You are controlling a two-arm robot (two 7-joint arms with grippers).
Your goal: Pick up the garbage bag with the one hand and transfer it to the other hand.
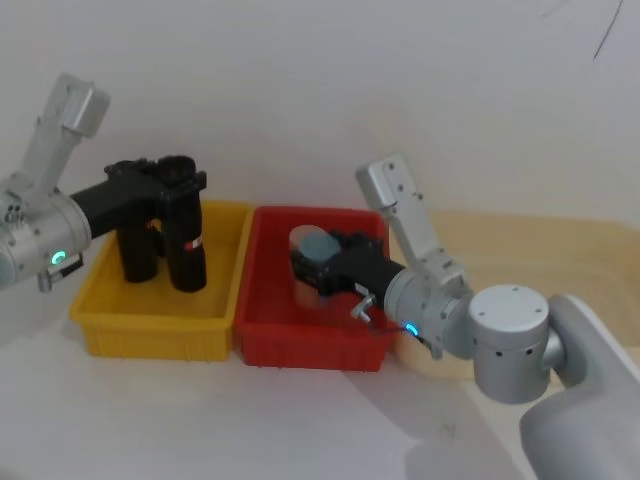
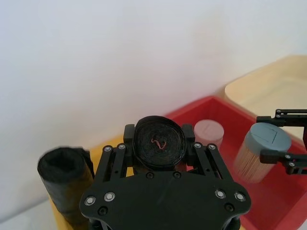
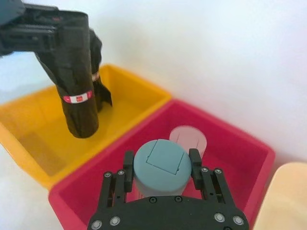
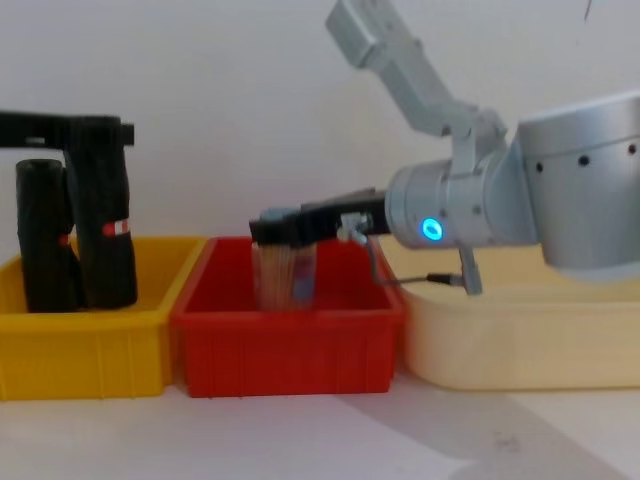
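Bright, even, diffuse light fills the scene. The white wall [image 2: 144,48] is nearly washed out. Soft, pale shadows lie on the table [image 1: 150,420] in front of the red bin [image 4: 290,350]. The black garbage bag [image 3: 76,72] shows little surface detail, while the jar [image 2: 264,153] lets light through its clear side. The green ring [image 1: 58,258] and blue ring [image 4: 431,228] glow clearly.

Three containers sit in a row on the tabletop [image 1: 300,425]: a left bin [image 1: 150,335], a middle bin [image 1: 300,350] touching it, and a tub [image 4: 520,350] at the right. The garbage bag [image 1: 188,250] stands upright in the left bin, with the left tool [image 1: 180,180] clamped round its top and a lumpier roll [image 1: 138,255] just to its left. In the middle bin, the right tool [image 1: 318,262] grips a jar [image 1: 318,245], with a second jar [image 3: 188,139] just beside it (both upright).
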